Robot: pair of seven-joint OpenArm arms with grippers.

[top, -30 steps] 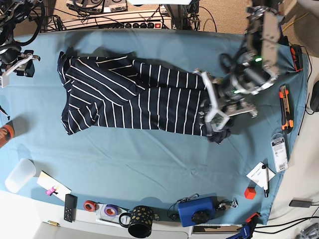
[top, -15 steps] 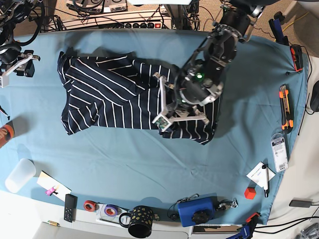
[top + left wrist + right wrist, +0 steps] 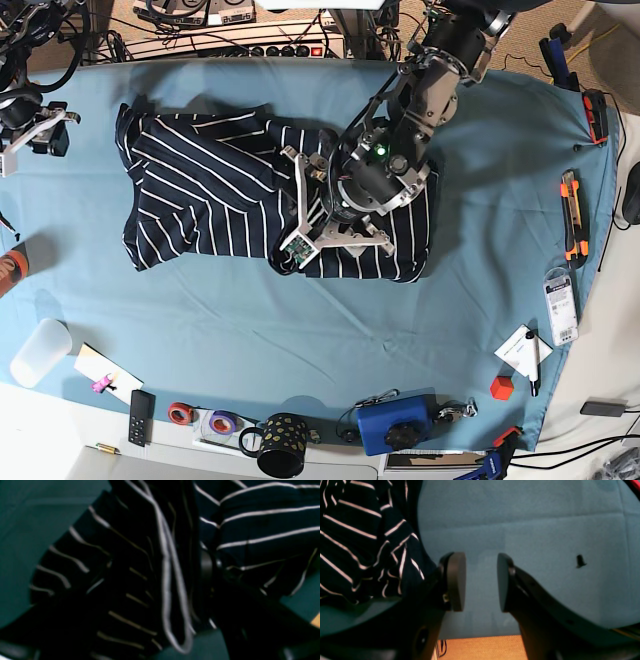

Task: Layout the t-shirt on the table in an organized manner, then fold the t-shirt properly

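Navy fabric with thin white stripes forms the t-shirt, which we see lying from the left to the centre of the base frame, in the upper half. It rests on the bench, covered with teal-blue cloth. The left part of the shirt is bunched in slanting folds, and the right part has a rounded bend at its edge.

Over the centre part we see the left tool. In the left wrist view its jaws stand wide apart, so it is open; a raised ridge of the striped fabric is between them. The right tool is open too, with cloth visible through its gap. In the base view it is at the upper left, apart from the shirt; in its own wrist view, the fabric fills the upper left.

At the bottom of the base frame we find a black patterned mug and, to its right, a blue box. A red cube lies at the lower right, and a white cylindrical container at the lower left.
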